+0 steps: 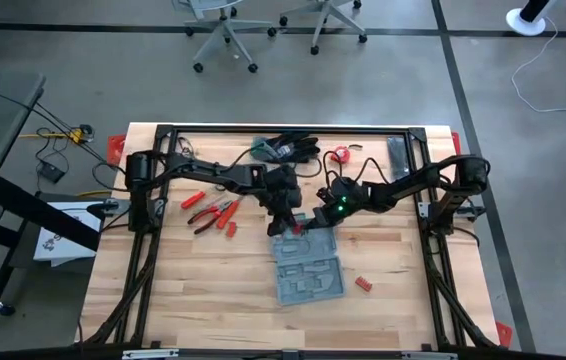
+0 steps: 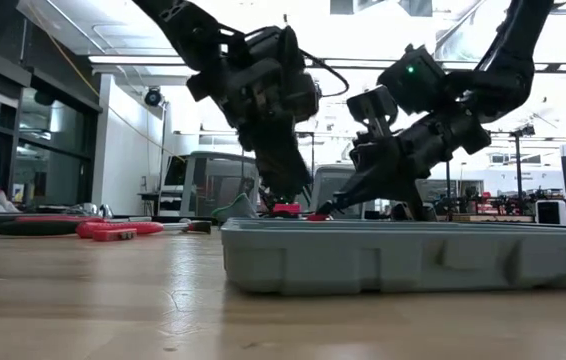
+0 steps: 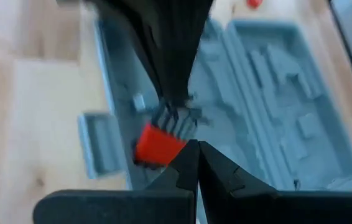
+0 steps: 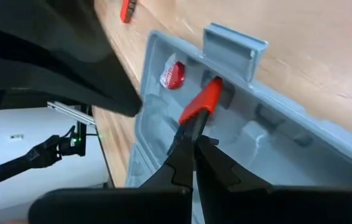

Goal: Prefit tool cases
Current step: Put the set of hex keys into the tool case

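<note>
Two dark arms reach inward over a pale wooden table [image 1: 213, 290] that stands on a grey concrete floor, with office chairs [image 1: 225, 25] beyond its far edge and a lit workshop with glass partitions showing behind it in the low view. Left of the left gripper [image 1: 285, 222], red-handled pliers [image 1: 210, 212] lie on the wood. Behind both grippers, at the table's far edge, sits a pair of black-and-green gloves [image 1: 281, 148]. The left gripper has its fingers pressed together and empty, poised just above the far end of the tool case [image 1: 308, 270]. This grey-blue case lies open and flat at the table's middle, directly below and in front of both grippers, its moulded recesses facing up. Inside its far end, a red bit holder hangs from the right gripper's tips, with a round red-and-white piece [image 4: 174, 73] just beside it. The right gripper [image 1: 315, 221] is closed on that red bit holder. Right of the case, a small red part [image 1: 364, 284] lies on the wood.
</note>
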You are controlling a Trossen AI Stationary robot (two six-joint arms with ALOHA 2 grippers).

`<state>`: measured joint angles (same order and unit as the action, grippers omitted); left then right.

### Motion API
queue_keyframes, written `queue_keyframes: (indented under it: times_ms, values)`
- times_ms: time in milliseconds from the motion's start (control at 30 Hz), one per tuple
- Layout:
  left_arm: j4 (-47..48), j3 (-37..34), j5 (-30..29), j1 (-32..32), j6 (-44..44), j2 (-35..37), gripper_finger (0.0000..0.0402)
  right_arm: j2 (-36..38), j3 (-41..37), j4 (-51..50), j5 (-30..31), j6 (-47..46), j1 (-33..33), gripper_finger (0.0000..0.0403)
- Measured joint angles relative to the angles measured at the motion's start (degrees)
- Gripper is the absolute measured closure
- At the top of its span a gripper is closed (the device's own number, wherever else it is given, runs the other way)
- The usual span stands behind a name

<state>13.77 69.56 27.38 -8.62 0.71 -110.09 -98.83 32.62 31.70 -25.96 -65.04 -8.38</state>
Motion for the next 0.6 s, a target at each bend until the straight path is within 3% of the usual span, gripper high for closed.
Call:
queue_keyframes:
  times_ms: [233, 600]
  values:
    - [0.36, -0.11, -1.44, 0.78, -0.73, -0.43, 0.0401, 0.04, 0.0, 8.05, 0.71, -1.33, 0.68, 0.0403]
    - [3.68, -0.07, -3.08, -1.57, 0.46, 3.95, 0.0401, -0.62, -0.01, 4.42, 2.29, -1.51, 1.89, 0.0403]
